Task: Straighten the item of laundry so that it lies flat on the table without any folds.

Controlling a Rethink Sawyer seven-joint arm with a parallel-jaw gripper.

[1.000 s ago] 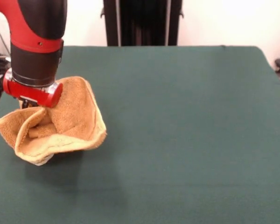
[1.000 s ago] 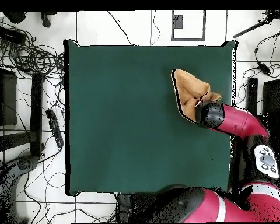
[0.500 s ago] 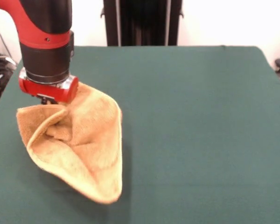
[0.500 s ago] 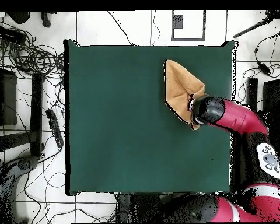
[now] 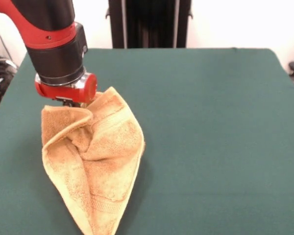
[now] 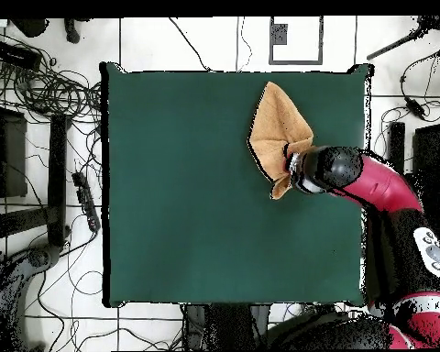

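The towel (image 5: 95,161) hangs in the left half of the front view, pinched at its top, so its weight pulls it into a long tapering drape with folds gathered near the top; the gripper (image 5: 74,102) appears clamped on that upper edge, though its jaws are hidden. In the overhead view the towel (image 6: 277,136) sits at upper right over the table (image 6: 196,183); my guess is it is held up to drag open.

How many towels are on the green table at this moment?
1. The orange-tan terry towel hangs bunched from the pincer over the table, on the front view's left. No other towel shows, though folds could hide something.
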